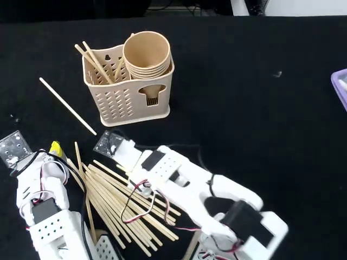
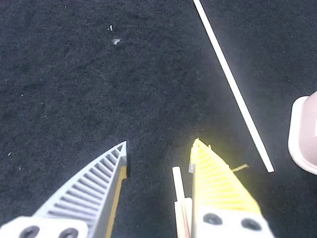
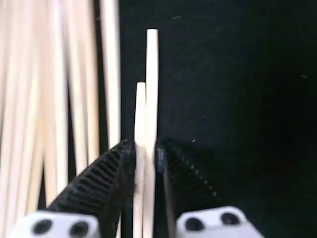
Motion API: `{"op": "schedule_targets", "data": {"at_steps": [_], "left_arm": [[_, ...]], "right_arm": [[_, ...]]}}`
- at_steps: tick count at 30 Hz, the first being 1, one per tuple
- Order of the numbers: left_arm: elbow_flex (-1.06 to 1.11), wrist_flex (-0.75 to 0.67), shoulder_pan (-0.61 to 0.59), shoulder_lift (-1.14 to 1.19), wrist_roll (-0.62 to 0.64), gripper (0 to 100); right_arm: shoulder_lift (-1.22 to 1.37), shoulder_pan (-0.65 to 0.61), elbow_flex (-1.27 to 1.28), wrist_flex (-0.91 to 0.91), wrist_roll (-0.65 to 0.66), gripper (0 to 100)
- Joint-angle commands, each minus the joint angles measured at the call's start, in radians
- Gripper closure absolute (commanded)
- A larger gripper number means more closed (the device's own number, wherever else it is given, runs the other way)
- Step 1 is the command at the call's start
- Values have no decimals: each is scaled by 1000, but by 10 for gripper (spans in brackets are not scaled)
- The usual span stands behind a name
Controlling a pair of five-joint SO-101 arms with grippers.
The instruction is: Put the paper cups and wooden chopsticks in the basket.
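The beige basket [image 1: 127,100] stands at the back left, with stacked paper cups [image 1: 146,54] in one compartment and a few chopsticks [image 1: 96,64] in the other. Several wooden chopsticks [image 1: 116,208] lie in a pile between the two arms. My right gripper [image 3: 144,146] is shut on two chopsticks [image 3: 148,89] at the pile's edge, and sits low over the pile's far end [image 1: 116,153]. My left gripper [image 2: 159,144] is open over bare cloth at the front left [image 1: 33,149]; a chopstick end [image 2: 177,191] lies beside its yellow finger [image 2: 215,183].
One lone chopstick [image 1: 68,105] lies on the black cloth left of the basket, also seen as the lone chopstick [image 2: 233,84] past the left gripper. A basket corner [image 2: 304,134] shows nearby. A purple object [image 1: 340,85] sits at the right edge.
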Motion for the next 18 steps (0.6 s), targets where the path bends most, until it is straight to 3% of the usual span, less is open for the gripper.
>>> {"op": "schedule_targets", "data": {"at_steps": [1, 6, 12, 15, 18], "left_arm": [[-30, -18, -5, -12, -2, 795], [-30, -18, -5, -12, -2, 795], [-30, -20, -5, -12, -2, 795], [-30, -20, -5, -12, -2, 795], [-30, -20, -5, -12, -2, 795]], "right_arm": [[-173, -2, -27, 68, 37, 988], [-407, 83, -48, 120, 110, 988], [-639, 172, -105, 110, 109, 988], [-723, 169, -166, 17, 103, 988], [-760, 170, -223, -187, 25, 988]]}}
